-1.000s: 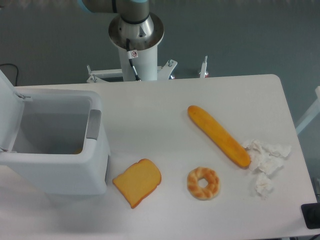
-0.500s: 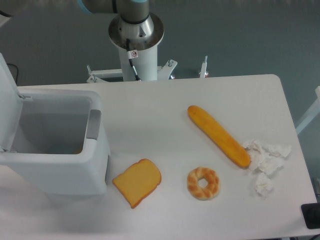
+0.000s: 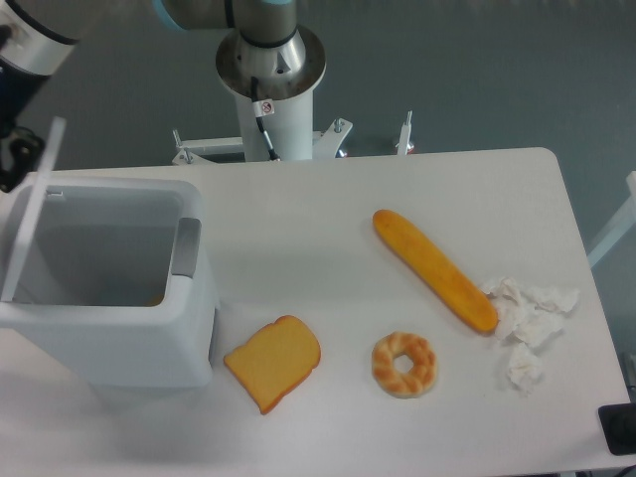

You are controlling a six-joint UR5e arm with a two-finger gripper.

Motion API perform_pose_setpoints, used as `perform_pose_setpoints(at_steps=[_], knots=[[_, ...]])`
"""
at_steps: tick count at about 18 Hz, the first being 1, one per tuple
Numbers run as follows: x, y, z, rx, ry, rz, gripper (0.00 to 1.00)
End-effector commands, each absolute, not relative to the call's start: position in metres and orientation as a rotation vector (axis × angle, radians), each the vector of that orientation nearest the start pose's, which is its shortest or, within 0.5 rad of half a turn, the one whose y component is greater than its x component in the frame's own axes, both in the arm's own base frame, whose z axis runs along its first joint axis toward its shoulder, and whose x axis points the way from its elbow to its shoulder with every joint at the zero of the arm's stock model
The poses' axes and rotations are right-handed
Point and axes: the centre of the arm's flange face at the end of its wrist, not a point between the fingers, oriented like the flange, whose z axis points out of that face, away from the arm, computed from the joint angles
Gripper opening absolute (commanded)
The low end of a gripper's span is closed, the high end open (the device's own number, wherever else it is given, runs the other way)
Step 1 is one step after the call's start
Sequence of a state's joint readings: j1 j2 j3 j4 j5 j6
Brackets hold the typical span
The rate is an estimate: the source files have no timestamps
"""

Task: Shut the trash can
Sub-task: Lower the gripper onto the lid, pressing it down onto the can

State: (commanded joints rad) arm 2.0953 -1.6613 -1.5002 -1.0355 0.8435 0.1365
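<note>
The trash can point(image 3: 109, 343) is a big light-grey bin standing open at the table's left end, with a darker latch tab point(image 3: 185, 246) on its right rim. Its lid point(image 3: 32, 204) stands almost upright on the left side, seen edge-on and leaning slightly over the opening. A bit of something orange shows at the bottom inside. My gripper point(image 3: 14, 151) is a dark shape at the frame's left edge, right behind the lid's top edge. Its fingers are cut off by the frame, so open or shut does not show.
On the table to the right lie a toast slice point(image 3: 272, 362), a doughnut point(image 3: 403, 364), a long baguette point(image 3: 434, 269) and crumpled white tissue point(image 3: 527, 323). The arm's base point(image 3: 270, 79) stands behind the table's far edge. A black object point(image 3: 618, 429) sits at the lower right corner.
The arm has come into view at the upper left. The lid has swung from leaning outward to the left up to nearly vertical.
</note>
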Motion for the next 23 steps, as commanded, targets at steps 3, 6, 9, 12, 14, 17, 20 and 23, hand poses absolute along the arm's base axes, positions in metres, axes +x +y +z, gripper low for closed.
perform_pose_setpoints(at_steps=[3, 6, 9, 12, 14, 17, 20, 23], knots=[[-0.114, 0.575, 0.557, -2.384, -0.208, -0.56, 1.0], [-0.12, 0.573, 0.547, -2.418, -0.19, -0.49, 1.0], [-0.133, 0.571, 0.546, -2.415, -0.211, -0.479, 1.0], [-0.14, 0.571, 0.539, -2.421, -0.203, -0.472, 1.0], [-0.143, 0.57, 0.537, -2.424, -0.191, -0.463, 1.0], [-0.151, 0.569, 0.536, -2.427, -0.204, -0.451, 1.0], [-0.155, 0.568, 0.533, -2.449, -0.175, -0.387, 1.0], [-0.156, 0.568, 0.532, -2.458, -0.154, -0.366, 1.0]])
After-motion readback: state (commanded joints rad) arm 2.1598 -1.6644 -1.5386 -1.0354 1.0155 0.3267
